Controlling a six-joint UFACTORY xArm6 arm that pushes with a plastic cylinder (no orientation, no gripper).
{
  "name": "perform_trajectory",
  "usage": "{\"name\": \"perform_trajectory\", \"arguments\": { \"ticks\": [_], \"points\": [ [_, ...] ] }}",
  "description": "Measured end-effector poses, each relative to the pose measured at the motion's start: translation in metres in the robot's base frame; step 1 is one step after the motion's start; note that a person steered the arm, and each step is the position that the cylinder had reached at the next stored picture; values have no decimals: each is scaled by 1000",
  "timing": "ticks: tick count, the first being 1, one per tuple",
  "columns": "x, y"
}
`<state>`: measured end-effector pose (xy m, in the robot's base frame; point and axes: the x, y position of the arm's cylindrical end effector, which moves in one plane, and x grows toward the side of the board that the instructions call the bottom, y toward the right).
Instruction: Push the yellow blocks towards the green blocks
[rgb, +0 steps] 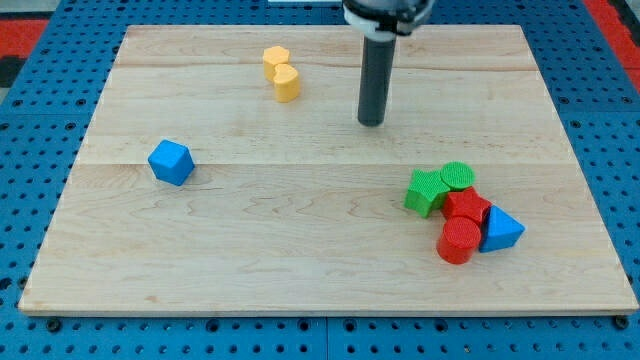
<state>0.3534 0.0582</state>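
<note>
Two yellow blocks sit touching near the view's top, left of centre: a yellow hexagon (276, 58) and, just below it, a yellow heart-like block (287, 84). Two green blocks lie at the view's lower right: a green star (426, 191) and a green cylinder (458, 176), touching each other. My tip (371, 122) rests on the board right of the yellow blocks, about 85 px from the lower one, and above-left of the green blocks. It touches no block.
A blue cube (171, 162) lies alone at the view's left. A red star-like block (467, 208), a red cylinder (459, 241) and a blue triangle (500, 230) crowd against the green blocks from below. The wooden board (320, 280) lies on a blue pegboard.
</note>
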Motion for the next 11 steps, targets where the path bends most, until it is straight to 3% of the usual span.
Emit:
{"name": "perform_trajectory", "arguments": {
  "ticks": [1, 3, 4, 6, 8, 11],
  "points": [
    [-56, -6],
    [-160, -97],
    [-160, -133],
    [-119, -132],
    [-41, -116],
    [22, -43]
  ]
}}
